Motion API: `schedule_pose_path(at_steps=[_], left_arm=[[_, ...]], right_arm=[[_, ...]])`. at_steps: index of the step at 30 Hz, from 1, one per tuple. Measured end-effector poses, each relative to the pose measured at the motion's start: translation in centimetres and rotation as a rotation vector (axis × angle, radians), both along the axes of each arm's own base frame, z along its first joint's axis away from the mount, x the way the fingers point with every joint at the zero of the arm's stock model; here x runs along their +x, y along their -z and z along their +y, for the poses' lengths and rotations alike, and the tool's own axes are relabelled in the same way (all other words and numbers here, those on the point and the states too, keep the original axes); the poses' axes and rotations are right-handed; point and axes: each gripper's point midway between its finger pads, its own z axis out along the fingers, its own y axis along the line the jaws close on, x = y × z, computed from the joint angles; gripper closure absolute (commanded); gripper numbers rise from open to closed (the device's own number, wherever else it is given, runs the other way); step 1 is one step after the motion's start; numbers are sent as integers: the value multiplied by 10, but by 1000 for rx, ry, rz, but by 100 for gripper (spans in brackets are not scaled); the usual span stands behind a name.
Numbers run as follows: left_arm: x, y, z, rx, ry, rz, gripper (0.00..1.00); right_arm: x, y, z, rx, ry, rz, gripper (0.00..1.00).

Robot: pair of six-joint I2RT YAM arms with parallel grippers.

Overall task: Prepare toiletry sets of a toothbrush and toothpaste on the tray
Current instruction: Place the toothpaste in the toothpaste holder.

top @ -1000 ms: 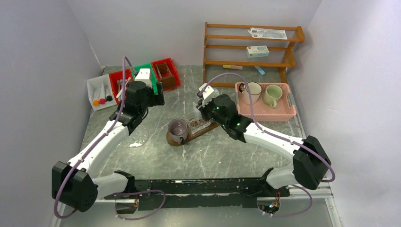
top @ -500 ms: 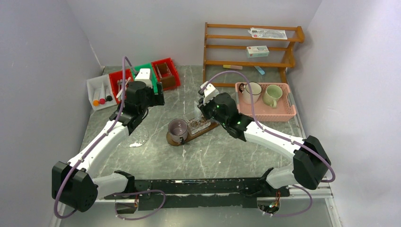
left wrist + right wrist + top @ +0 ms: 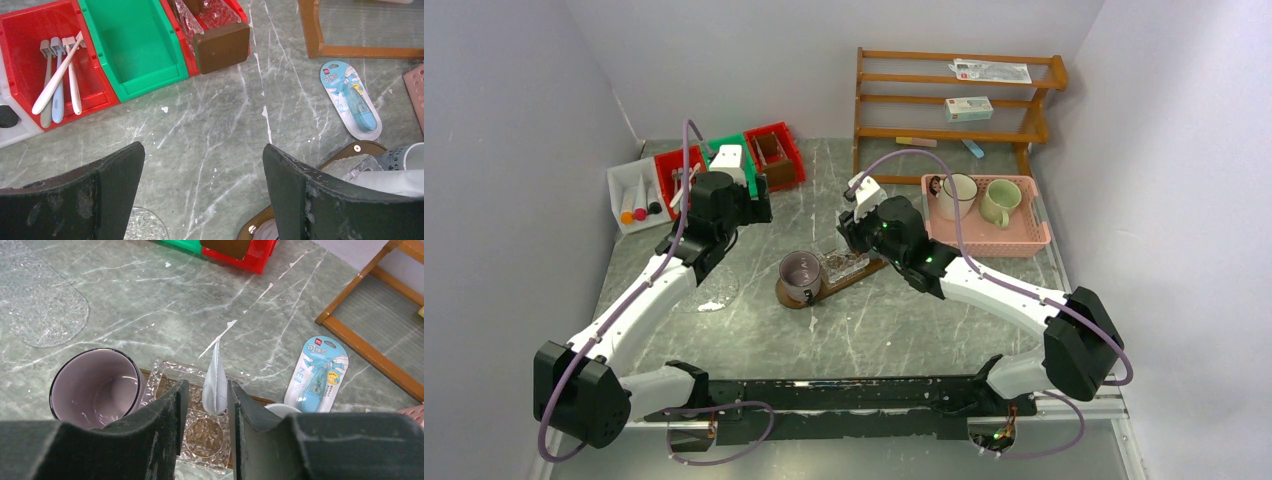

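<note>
Releasing the tube is judged to be the step in hand. At the bottom of the right wrist view the right gripper (image 3: pixel 206 390) is seen with its jaws a little apart around the tube (image 3: pixel 214 375). A sliver of gap shows on the left side, so the tube is not clamped. The tube stands upright at the centre of that view, its lower end in the glass holder (image 3: pixel 165 375). The holder sits on the tray (image 3: pixel 372 146), just right of the mug (image 3: pixel 95 385), which is seen empty. Whether the tube's foot is fully seated cannot be told.

The jaws should be spread wider before any lift, and the gripper raised straight up, so that the tube is neither dragged out nor tipped. Sideways drift should be avoided, since the holder could be pushed against the mug.

In the left wrist view the left gripper (image 3: pixel 202 150) is held wide open and empty over bare table. At the upper left of that view the toothbrushes (image 3: pixel 57 75) lie in a red bin (image 3: pixel 20 25). One is judged to be needed for the set.
</note>
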Motion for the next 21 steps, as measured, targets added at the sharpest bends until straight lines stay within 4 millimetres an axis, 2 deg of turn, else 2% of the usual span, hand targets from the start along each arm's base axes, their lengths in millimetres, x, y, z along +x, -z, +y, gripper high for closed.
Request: schedule_pose_path(at_steps=[3, 9, 15, 18, 21], left_arm=[[0, 0, 0, 0, 0, 0, 8], [0, 0, 0, 0, 0, 0, 7], [4, 3, 2, 6, -10, 16, 7], [10, 7, 10, 8, -45, 37, 7], [16, 16, 23, 4, -92, 69, 7]], right_arm=[[1, 0, -2, -1, 12, -2, 51], [5, -9, -11, 11, 65, -27, 39], [2, -40, -27, 74, 119, -105, 28], [-3, -58, -42, 113, 157, -157, 23], [-7, -66, -57, 131, 194, -197, 18]])
